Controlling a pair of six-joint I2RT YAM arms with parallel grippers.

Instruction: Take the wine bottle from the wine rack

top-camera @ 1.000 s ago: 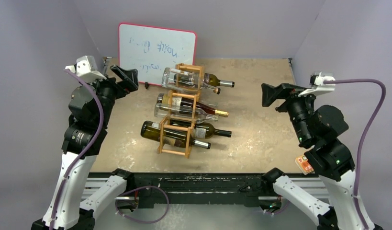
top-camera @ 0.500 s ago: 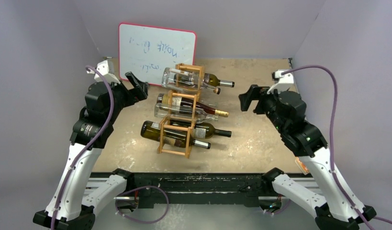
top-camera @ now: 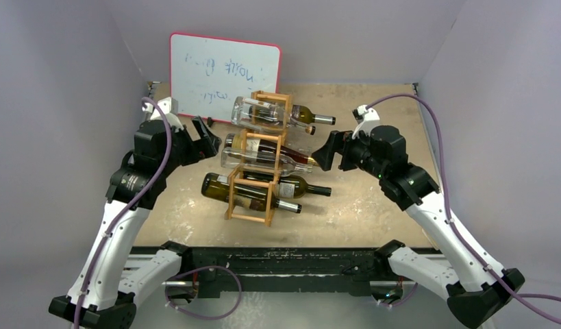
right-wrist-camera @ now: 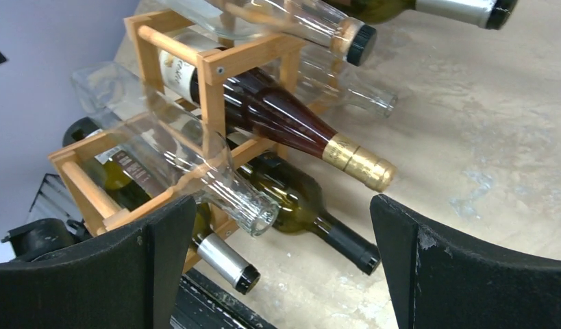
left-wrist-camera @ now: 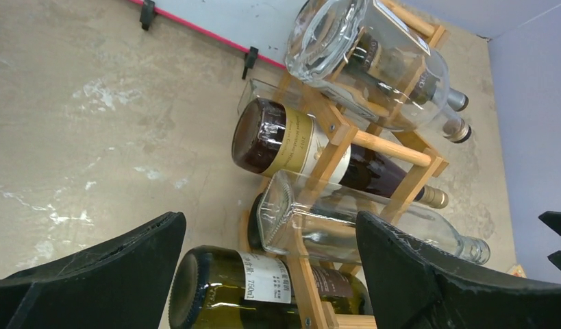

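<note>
- Over the last second both arms have swung in from the outer sides of the bench [top-camera: 373,199]. The left pincer [top-camera: 207,133] is now just left of the wine rack [top-camera: 249,218], and the right pincer [top-camera: 327,152] is just right of it.
- The left pincer's jaws are spread wide with nothing held between them. Its wrist view faces the bottle bases.
- The right pincer is also spread wide and empty. Its tips are near the neck of the gold-capped bottle [right-wrist-camera: 284,120] but apart from it.
- The rack stands upright in the middle of the bench, in front of the red-edged whiteboard [top-camera: 225,72].
- The wine bottles [top-camera: 219,186] all lie in the rack, bases to the left and necks to the right. The gold-capped one is in the middle tier beside a clear bottle.
</note>
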